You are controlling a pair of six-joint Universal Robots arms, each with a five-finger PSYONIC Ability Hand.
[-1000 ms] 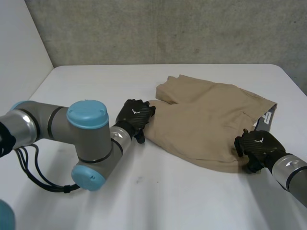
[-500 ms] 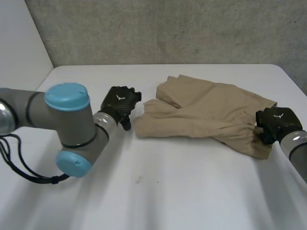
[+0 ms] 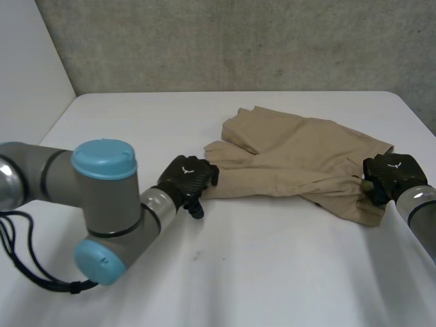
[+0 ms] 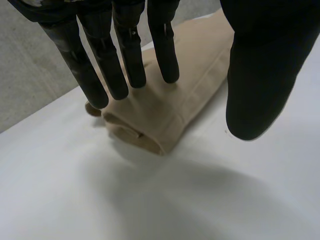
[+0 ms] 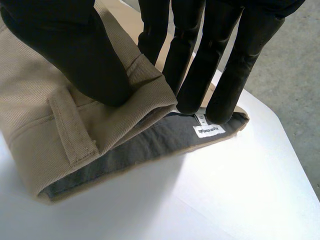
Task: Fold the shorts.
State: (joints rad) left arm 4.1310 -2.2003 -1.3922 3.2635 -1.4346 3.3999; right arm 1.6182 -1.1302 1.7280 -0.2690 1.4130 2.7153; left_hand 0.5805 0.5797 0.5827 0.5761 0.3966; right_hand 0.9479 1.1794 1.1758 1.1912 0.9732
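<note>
Straight fingers (image 4: 125, 60) of the left hand (image 3: 187, 177) rest on a leg hem (image 4: 160, 125), and the right hand (image 3: 390, 174) pinches the waistband (image 5: 100, 125) of tan shorts (image 3: 293, 160) near the table's (image 3: 272, 272) right edge; a neat fold likely needs both ends level.

Head cam looks down from behind over the whole table (image 3: 286, 279); wrist cams sit low and close, each sharing one shorts (image 3: 300, 160) end with it.

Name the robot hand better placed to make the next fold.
Probably the right robot hand: its thumb and fingers pinch the waistband of the shorts. The left robot hand only lays straight fingers on the leg end, thumb apart.
</note>
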